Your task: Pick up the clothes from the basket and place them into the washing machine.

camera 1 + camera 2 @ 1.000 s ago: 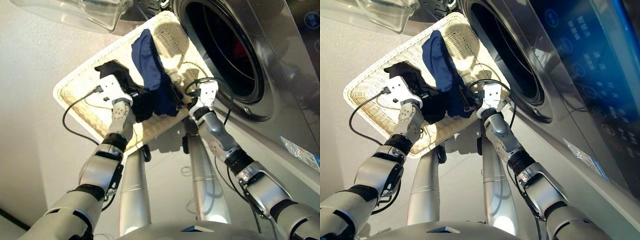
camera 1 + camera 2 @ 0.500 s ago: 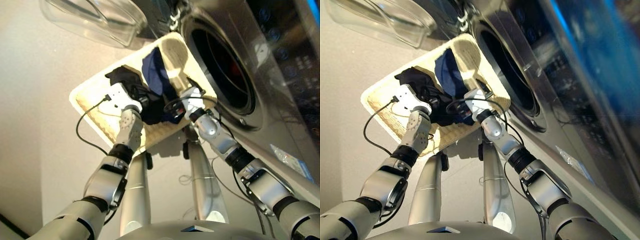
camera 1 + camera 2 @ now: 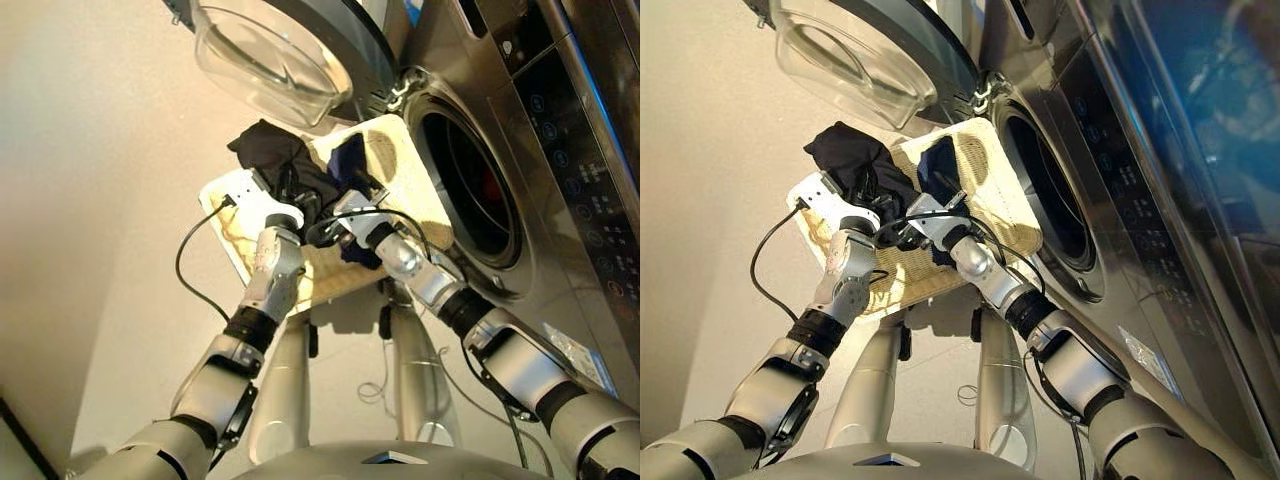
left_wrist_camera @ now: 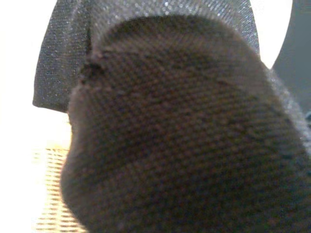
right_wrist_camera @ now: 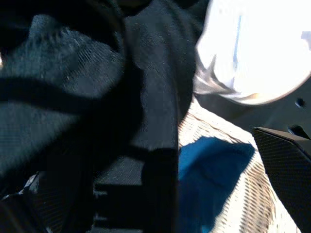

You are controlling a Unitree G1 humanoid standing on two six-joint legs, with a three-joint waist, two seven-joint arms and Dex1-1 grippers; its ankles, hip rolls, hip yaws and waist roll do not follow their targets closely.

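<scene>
Black garment (image 3: 275,152), one, bunched over left gripper (image 3: 290,195); one navy garment (image 3: 347,160); both grippers' fingers unreadable.

Open drum mouth (image 3: 468,190) beside basket's (image 3: 420,190) right edge, unblocked. Glass door (image 3: 275,60) swung out over basket's far edge. Black cloth (image 3: 275,155) bunched high at far-left corner.
</scene>
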